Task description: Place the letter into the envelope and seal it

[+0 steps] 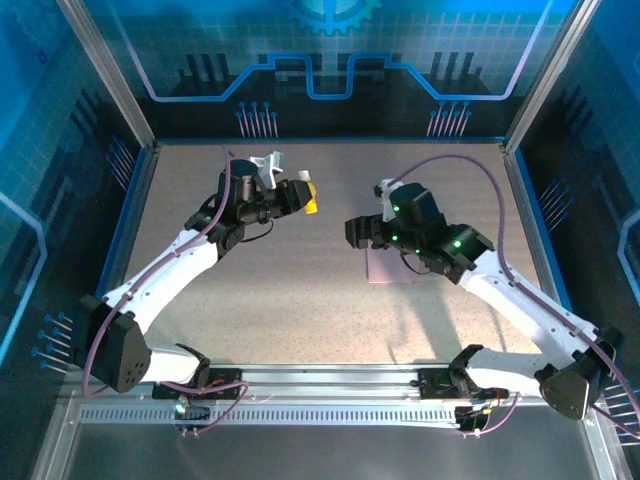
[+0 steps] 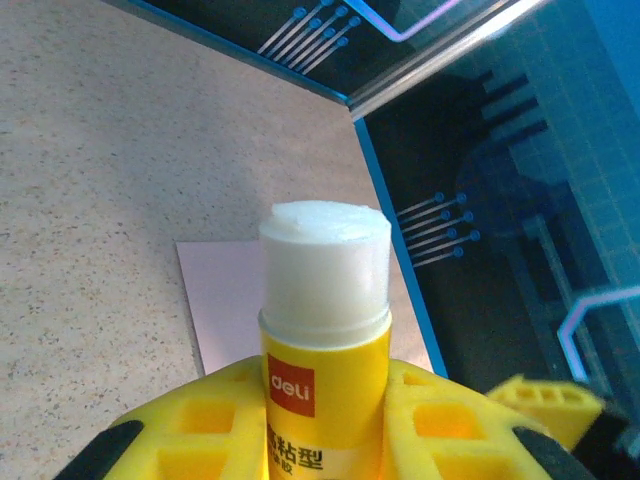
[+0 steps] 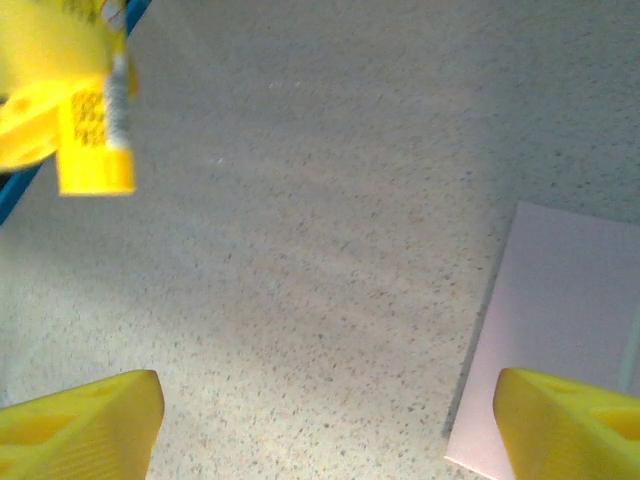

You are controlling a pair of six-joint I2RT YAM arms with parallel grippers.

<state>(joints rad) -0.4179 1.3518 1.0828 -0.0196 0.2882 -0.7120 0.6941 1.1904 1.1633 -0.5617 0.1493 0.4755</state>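
The speckled beige desk (image 1: 300, 290) sits inside blue-lit walls. The pink envelope (image 1: 385, 268) lies flat on it, right of centre. My left fingers (image 1: 297, 195) are clenched on a yellow glue stick (image 2: 325, 300), held up off the desk near the centre. Its cap is off and the white glue is bared, pointing away from the envelope. My right fingers (image 1: 355, 232) hang spread wide and empty just over the envelope's left edge. Whether the letter is already inside I cannot tell. I judge this to be the sealing step. Next I need to take hold of the glue stick with my right fingers.
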